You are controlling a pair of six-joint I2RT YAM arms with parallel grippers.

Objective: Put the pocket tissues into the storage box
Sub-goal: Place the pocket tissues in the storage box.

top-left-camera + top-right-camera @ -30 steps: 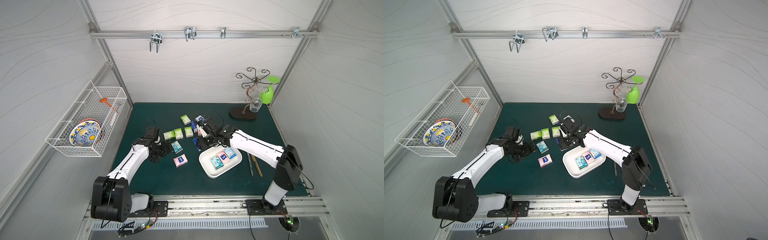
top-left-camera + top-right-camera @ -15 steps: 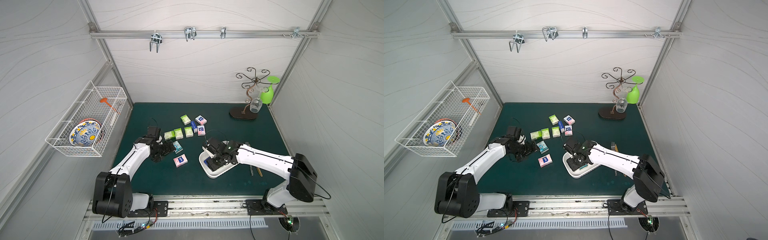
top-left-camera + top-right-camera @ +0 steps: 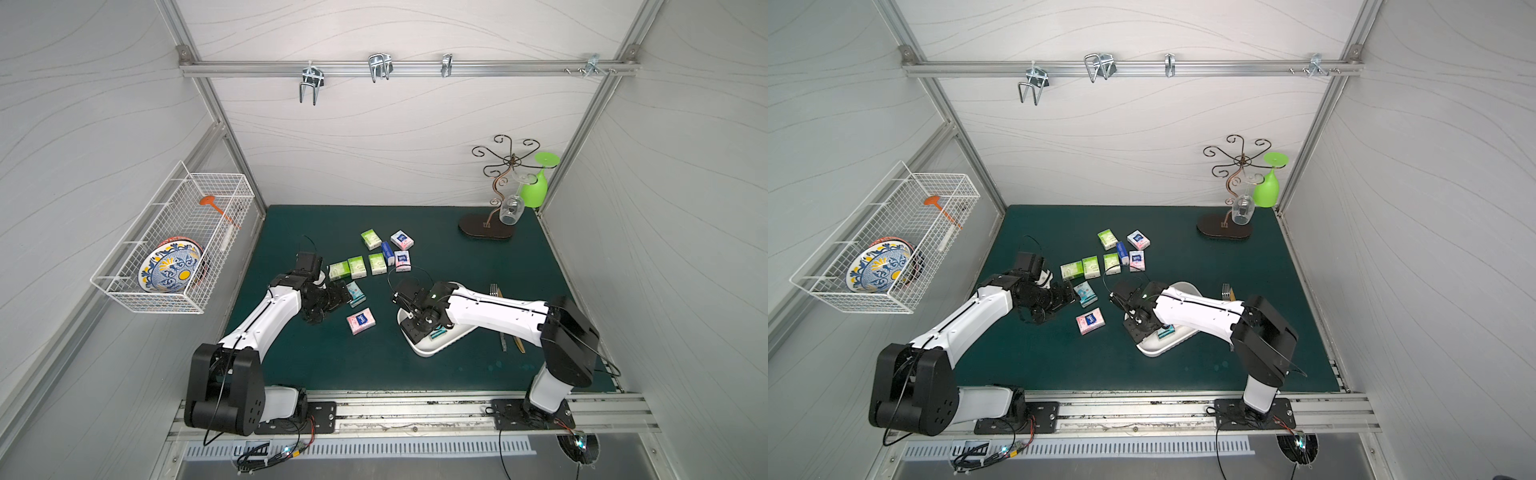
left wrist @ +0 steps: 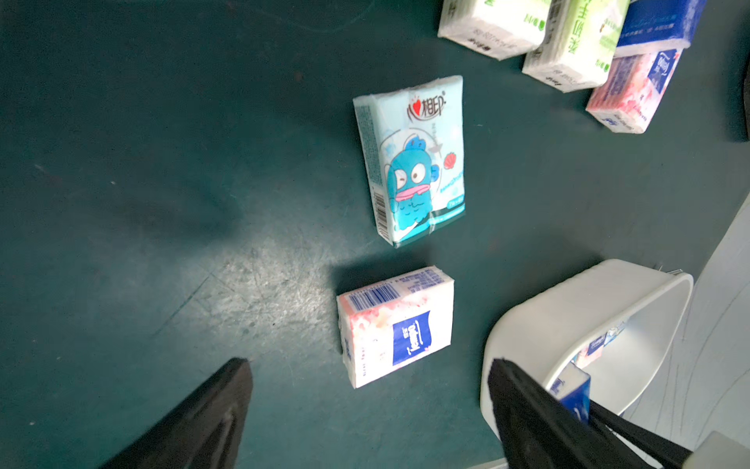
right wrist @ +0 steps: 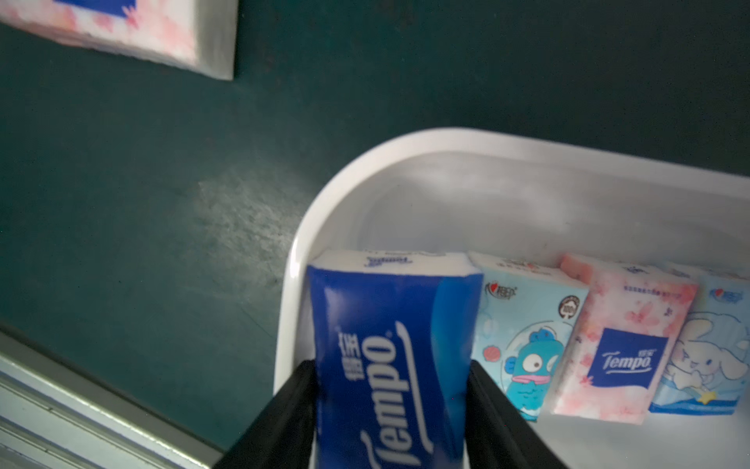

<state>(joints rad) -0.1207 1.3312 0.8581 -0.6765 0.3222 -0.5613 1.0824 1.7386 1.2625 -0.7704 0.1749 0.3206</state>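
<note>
Right now the right gripper (image 5: 390,365) has its jaws clamped on the dark blue pkt (image 5: 389,308), pads on its two long edges. The pkt's long axis runs straight out from the jaws. It hangs at a corner of the storage box (image 5: 527,142). The far end is over the box floor, but in the right wrist view the outer long edge overlaps the curved rim.

That overlap is what the next move turns on. The free slot lies btwn that rim and the fish pkt (image 5: 523,345). The fish pkt is first in a row of three, w/ the pink pkt (image 5: 621,337) and the bunny pkt (image 5: 706,357). They lie side by side in the box, long axes approx parallel to the held one.

So I judge no twist is needed: a small shift toward the fish pkt, then lower and let go. Released as it hangs, the outer edge could catch the rim. That would leave the pkt propped up, or tip it out onto the mat (image 5: 162,203).

The left gripper (image 4: 368,365) is empty, jaws wide apart, low over the mat. The loose pink pkt (image 4: 397,325) sits just ahead, in line w/ the gap, and the loose fish pkt (image 4: 418,162) is beyond it. Those jaws face both, so that arm looks better placed for them. The rest of the pocket tissues (image 3: 356,267) lie clustered farther back on the mat, apart from the box.
</note>
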